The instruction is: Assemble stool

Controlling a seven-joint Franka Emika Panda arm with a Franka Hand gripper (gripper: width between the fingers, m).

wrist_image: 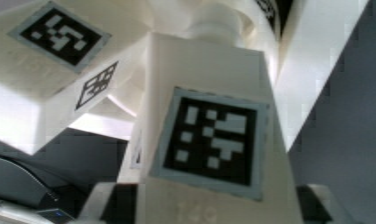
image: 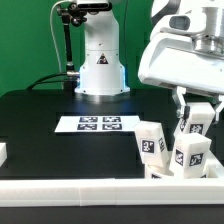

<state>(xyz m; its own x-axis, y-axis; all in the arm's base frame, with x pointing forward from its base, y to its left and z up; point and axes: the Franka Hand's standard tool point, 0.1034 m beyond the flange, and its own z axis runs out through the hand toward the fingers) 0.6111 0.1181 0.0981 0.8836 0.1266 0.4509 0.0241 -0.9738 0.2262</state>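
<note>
**Now: one leg in the grip, three pieces beside it**

We are looking at the single gripper [image: 196, 110] pressing both fingers [wrist_image: 110, 203] against one white leg [wrist_image: 206, 120]. The jaws are clamping it upright, with one square tag facing the wrist camera.

Just beside it, at the exterior view's right, we are counting three more tagged stool parts: two legs and the seat under them. All are sitting near the one white rail [image: 80, 190].

Further out, one marker board [image: 100, 123] is lying flat on the black table [image: 40, 125], showing several tags. Behind it, the arm's base [image: 100, 65] is wearing one triangular label, too small for us to read.
</note>
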